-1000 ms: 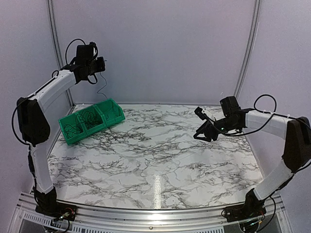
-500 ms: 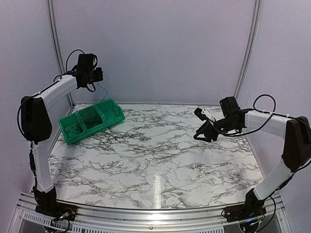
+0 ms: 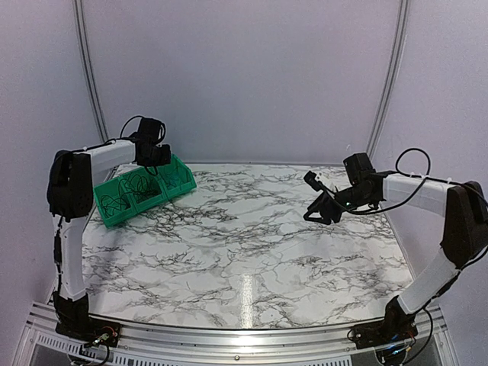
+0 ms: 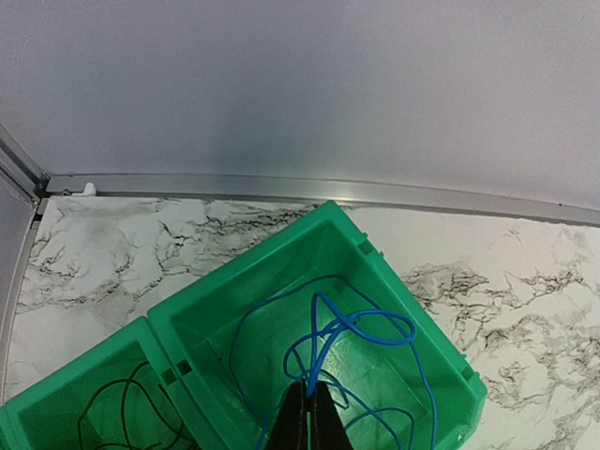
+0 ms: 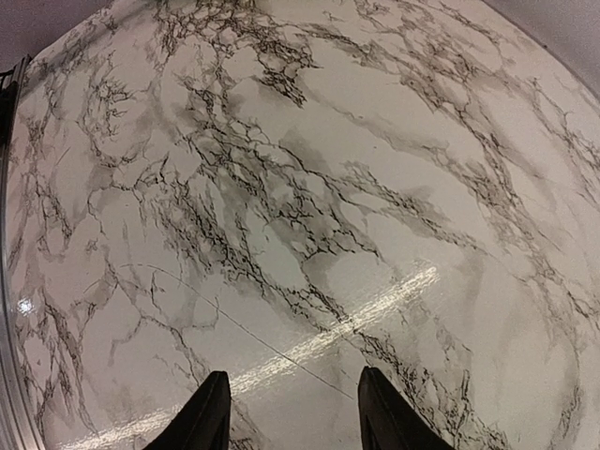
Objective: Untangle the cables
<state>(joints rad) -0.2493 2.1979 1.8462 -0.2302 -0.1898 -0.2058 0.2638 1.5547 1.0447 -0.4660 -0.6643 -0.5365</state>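
Although light and limp, likely to snag on own loops: better to take the blue cable [image 4: 319, 356] by one strand. Lies in end compartment of green bin [image 4: 281, 248], far left corner of table [image 3: 252, 252], pinched by closed fingers of left gripper [image 4: 302, 422]; fingers of right gripper [image 5: 292, 375] apart, empty

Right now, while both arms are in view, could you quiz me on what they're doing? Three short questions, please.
1. Fill in: the right gripper hangs ___ over the marble table, holding nothing.
2. True or false: the left gripper is shut on a blue cable.
3. Where do that cable's loops lie? A on the table, B in the green bin, C in the right gripper.
Key: 1 open; 2 true; 3 B.
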